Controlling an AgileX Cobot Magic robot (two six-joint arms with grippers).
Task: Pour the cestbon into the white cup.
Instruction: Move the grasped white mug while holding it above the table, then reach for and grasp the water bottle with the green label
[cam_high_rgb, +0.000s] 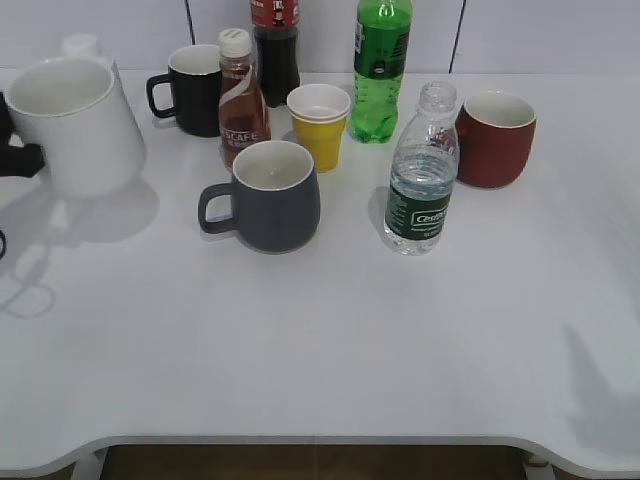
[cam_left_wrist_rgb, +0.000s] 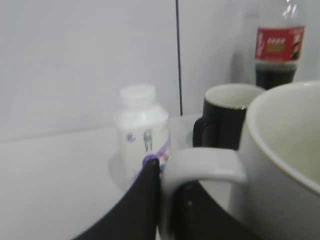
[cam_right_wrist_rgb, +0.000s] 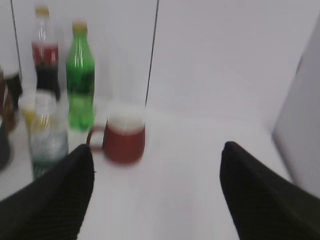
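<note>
The white cup (cam_high_rgb: 70, 130) is at the far left, slightly tilted, with its shadow on the table below it. My left gripper (cam_left_wrist_rgb: 167, 172) is shut on the cup's handle (cam_left_wrist_rgb: 205, 165); only its dark tip shows in the exterior view (cam_high_rgb: 20, 155). The cestbon (cam_high_rgb: 422, 175), capless and partly filled with water, stands upright right of centre. It shows blurred in the right wrist view (cam_right_wrist_rgb: 47, 140), to the left of my right gripper (cam_right_wrist_rgb: 157, 155), which is open, empty and held above the table. The right gripper is out of the exterior view.
A grey mug (cam_high_rgb: 272, 195), a yellow paper cup (cam_high_rgb: 320, 125) and a coffee bottle (cam_high_rgb: 240, 100) stand mid-table. A red mug (cam_high_rgb: 497, 138) is just behind and right of the cestbon. A black mug (cam_high_rgb: 195, 90), cola bottle (cam_high_rgb: 275, 50), green soda bottle (cam_high_rgb: 380, 70) and small white bottle (cam_left_wrist_rgb: 142, 130) stand at the back.
</note>
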